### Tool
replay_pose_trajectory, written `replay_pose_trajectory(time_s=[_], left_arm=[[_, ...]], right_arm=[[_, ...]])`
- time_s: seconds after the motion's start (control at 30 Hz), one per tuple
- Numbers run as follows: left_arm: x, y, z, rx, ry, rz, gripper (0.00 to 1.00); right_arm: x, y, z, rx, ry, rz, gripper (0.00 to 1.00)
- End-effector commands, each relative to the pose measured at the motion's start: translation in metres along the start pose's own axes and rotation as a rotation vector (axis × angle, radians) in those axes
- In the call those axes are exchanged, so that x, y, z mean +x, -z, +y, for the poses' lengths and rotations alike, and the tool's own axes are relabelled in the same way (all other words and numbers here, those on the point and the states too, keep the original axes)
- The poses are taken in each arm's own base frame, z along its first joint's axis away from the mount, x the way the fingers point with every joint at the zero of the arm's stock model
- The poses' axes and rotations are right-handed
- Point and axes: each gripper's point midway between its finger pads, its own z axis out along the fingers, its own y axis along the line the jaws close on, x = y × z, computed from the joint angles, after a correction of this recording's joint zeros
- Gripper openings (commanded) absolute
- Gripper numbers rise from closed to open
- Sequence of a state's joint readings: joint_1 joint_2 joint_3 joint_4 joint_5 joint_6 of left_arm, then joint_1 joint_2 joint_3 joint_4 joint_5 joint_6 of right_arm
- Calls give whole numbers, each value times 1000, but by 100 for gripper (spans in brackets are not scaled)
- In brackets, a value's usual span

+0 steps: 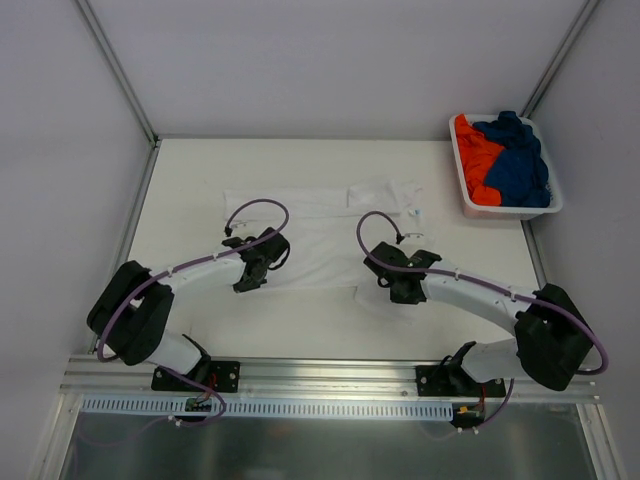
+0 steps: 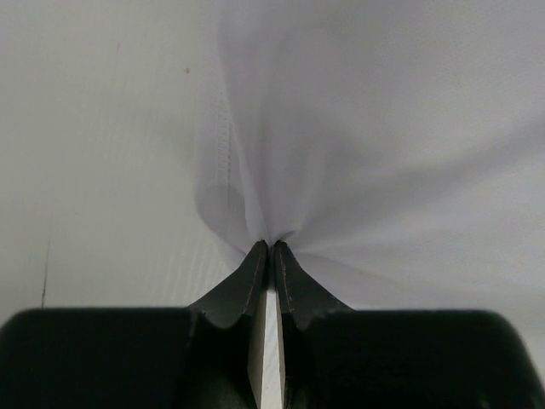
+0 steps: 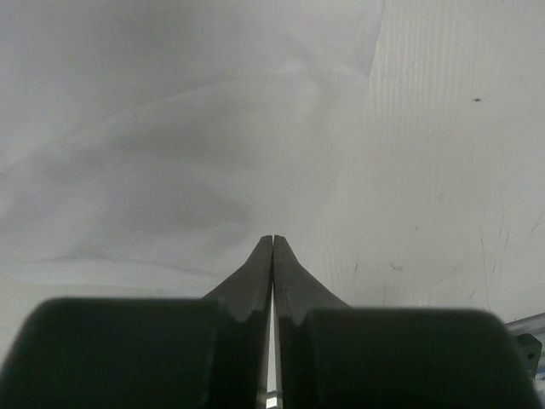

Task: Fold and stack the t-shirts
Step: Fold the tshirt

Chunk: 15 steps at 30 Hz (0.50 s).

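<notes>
- Your left claw point(image 2: 269, 248) is pinching a gathered fold at the near left edge of the white t-shirt point(image 1: 320, 245).
- Your right claw point(image 3: 272, 239) is pressed together, empty, just above its near right edge.
- The shirt lies mid-surface point(image 1: 200, 170).
- The orange t-shirt point(image 1: 475, 155) and blue t-shirt point(image 1: 520, 160) sit in the basket point(image 1: 510, 213), far right.

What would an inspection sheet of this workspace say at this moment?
Surface: white table, faint scuffs.
Job's things: white t-shirt spread mid-table; orange t-shirt and dark blue t-shirt bunched in the basket.
Clutter: nothing seen beyond the basket at the far right corner.
Hands: left hand shut on the white t-shirt's near edge; right hand shut, empty, just above its near right corner.
Cables: purple cables loop above each wrist.
Surroundings: white walls, metal rail at the near edge.
</notes>
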<state>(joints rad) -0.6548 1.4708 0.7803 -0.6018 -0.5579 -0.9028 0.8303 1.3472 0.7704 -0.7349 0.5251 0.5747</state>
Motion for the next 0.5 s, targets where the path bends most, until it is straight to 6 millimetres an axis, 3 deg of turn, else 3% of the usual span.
replay_pose_trajectory(time_s=[0.0, 0.13, 0.17, 0.2, 0.23, 0.33, 0.47], left_arm=[[-16, 22, 7, 12, -18, -28, 5], [-21, 30, 14, 4, -22, -43, 6], [-20, 30, 15, 3, -24, -41, 7], [-18, 30, 17, -1, -26, -37, 7], [-16, 28, 18, -8, -28, -34, 7], [-11, 25, 20, -21, -33, -19, 7], [-6, 21, 23, -38, -41, -4, 7]], right_arm=[[-31, 18, 1, 20, 11, -74, 1], [-32, 19, -1, 31, 16, -71, 1], [-30, 18, -1, 29, 12, -65, 5], [-26, 18, -2, 27, 11, -55, 13], [-19, 14, -4, 33, 10, -40, 34], [-3, 6, -7, 36, 5, -6, 62], [14, 0, -9, 41, 9, 35, 68]])
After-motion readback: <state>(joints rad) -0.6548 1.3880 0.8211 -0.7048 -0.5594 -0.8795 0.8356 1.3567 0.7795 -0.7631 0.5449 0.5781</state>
